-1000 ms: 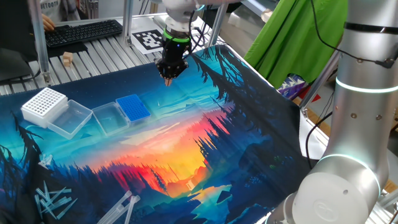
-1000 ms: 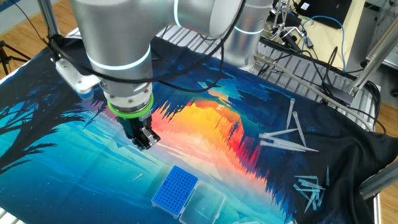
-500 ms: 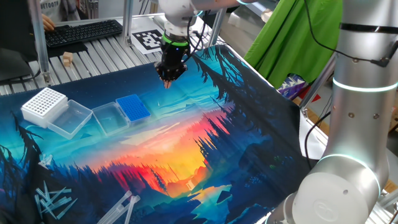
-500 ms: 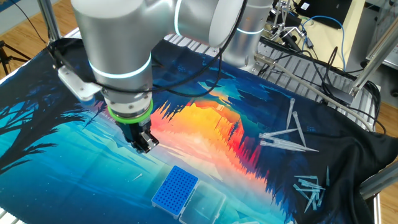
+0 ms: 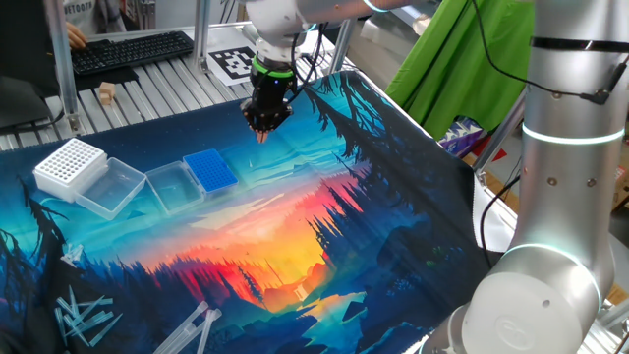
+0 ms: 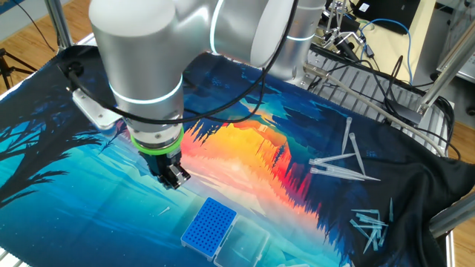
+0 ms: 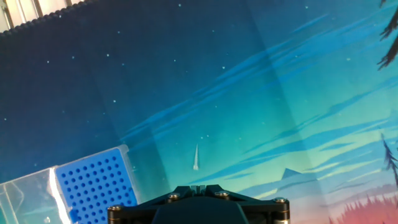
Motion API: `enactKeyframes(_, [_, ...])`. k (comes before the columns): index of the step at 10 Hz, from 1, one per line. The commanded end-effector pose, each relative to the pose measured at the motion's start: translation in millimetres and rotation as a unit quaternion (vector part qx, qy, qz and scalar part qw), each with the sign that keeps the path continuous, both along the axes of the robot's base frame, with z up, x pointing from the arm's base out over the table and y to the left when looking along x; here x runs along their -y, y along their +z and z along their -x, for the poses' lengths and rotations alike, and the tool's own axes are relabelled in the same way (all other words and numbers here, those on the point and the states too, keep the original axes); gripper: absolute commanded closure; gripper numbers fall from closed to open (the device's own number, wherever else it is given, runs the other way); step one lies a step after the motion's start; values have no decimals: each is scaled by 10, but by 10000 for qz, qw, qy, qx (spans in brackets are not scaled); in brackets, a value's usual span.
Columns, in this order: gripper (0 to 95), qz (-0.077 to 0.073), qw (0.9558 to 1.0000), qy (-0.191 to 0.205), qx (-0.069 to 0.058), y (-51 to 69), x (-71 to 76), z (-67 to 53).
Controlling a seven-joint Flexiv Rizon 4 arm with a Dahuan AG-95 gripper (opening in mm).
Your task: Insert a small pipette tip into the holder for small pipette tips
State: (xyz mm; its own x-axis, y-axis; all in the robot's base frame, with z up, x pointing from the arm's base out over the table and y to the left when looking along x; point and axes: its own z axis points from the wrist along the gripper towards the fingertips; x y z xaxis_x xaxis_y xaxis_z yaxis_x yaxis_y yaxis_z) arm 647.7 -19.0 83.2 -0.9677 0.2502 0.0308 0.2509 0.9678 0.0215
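The small pipette tip [image 7: 196, 158] lies on the mat just ahead of my fingers in the hand view. It also shows as a faint whitish sliver [image 6: 164, 211] left of the holder. The holder, a bright blue rack [image 5: 210, 170] [image 6: 209, 225] [image 7: 93, 186], has its clear lid [image 5: 169, 185] folded open beside it. My gripper [image 5: 262, 128] [image 6: 173, 179] [image 7: 198, 186] hovers above the mat near the tip. Its jaws stand together, with nothing seen between them.
A white perforated rack [image 5: 69, 162] with an open clear lid [image 5: 113, 187] stands left of the blue one. Longer clear tips lie scattered [image 5: 84, 315] [image 6: 369, 226], and several long ones lie in a loose group [image 6: 338, 165]. A keyboard [image 5: 128, 49] is behind the mat.
The gripper has shifted a little over the mat towards the small tip and the blue rack. The jaws have stayed together. The tip and racks have not moved.
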Motion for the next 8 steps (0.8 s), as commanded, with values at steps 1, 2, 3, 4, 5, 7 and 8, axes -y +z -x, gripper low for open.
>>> enactKeyframes(1, [950, -3, 10000, -7, -11, -48, -19, -28])
enactKeyframes(2, [950, -1, 10000, -27, -5, -83, -39, -47])
enactKeyframes(3, [950, 17, 10000, -46, 17, -99, -50, -62])
enactKeyframes(4, [950, 37, 9999, -44, 83, -100, -51, -63])
enactKeyframes(5, [950, 49, 9999, -36, 122, -101, -52, -63])
enactKeyframes(7, [950, 124, 9996, 27, 254, -104, -54, -63])
enactKeyframes(8, [950, 201, 9988, 51, 433, -104, -54, -62])
